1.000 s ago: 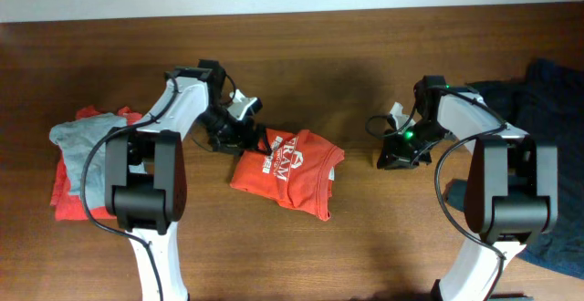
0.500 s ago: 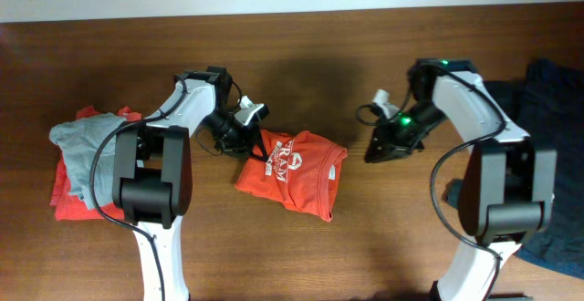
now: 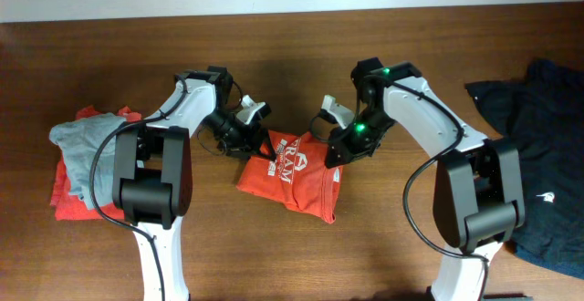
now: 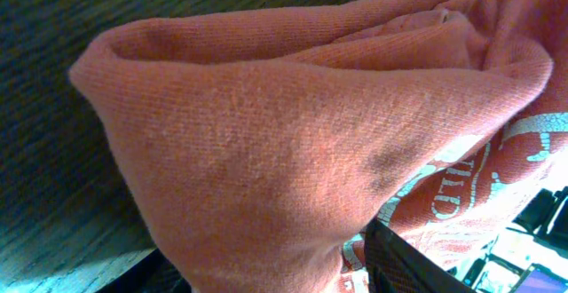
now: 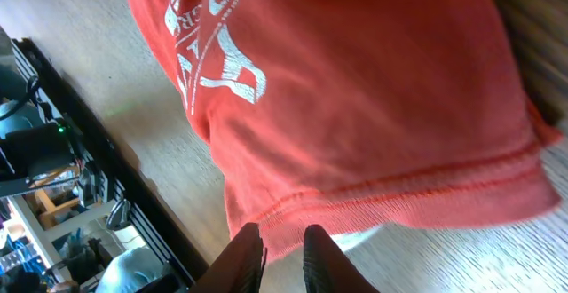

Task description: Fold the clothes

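T-shirt (image 3: 292, 175) mid-table, clothes pile (image 3: 82, 160) left, garment (image 3: 538, 155) right

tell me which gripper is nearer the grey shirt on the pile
Left. The left gripper is at the orange shirt's left edge, closer to the grey shirt; the right gripper is at its far edge.

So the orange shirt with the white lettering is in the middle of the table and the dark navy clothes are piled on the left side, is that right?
Not quite. The orange shirt does lie mid-table, but the dark navy clothes are on the right side in the overhead view. The left side holds a grey garment on a red one.
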Robot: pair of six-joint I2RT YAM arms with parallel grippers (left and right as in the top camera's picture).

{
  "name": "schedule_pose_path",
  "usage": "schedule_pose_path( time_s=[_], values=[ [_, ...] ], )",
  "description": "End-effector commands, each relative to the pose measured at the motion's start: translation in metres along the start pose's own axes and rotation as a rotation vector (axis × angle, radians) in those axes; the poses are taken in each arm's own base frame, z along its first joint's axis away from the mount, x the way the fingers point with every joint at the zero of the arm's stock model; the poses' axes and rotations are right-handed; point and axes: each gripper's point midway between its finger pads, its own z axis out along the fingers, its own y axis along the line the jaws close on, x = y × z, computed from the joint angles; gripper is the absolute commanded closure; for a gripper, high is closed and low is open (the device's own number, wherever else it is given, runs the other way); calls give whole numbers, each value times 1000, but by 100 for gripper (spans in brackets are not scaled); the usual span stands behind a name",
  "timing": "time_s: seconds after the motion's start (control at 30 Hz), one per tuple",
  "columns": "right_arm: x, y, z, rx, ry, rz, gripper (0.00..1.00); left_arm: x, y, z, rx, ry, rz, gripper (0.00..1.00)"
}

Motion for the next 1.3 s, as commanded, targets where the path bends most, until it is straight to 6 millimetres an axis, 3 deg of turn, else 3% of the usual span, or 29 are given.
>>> schedule_pose_path(
  time_s=[0.0, 0.27, 0.63, 0.8, 0.9, 1.03, 1.2, 1.23, 1.27],
  values=[
    [-3, -3, 21, -9, 40, 4, 78, 14, 30, 24, -79, 80, -15, 40],
    [8, -35, 58, 5, 145, 95, 78, 17, 24, 24, -49, 90, -28, 26],
    [8, -41, 60, 29, 149, 120, 78, 21, -3, 35, 27, 121, 101, 23],
    [8, -41, 60, 28, 150, 120, 78, 19, -8, 40, 22, 123, 125, 52],
    [9, -41, 60, 27, 152, 122, 79, 19, -8, 40, 21, 123, 126, 97],
    [9, -41, 60, 28, 152, 122, 79, 19, -2, 35, 19, 118, 105, 99],
    [5, -43, 48, 26, 138, 139, 82, 18, 27, 15, -146, 134, 1, 99],
    [-6, -42, 18, 33, 92, 154, 79, 10, 46, -13, -327, 108, -72, 100],
    [-10, -43, 5, 45, 72, 155, 79, 7, 51, -22, -378, 91, -95, 100]
  ],
)
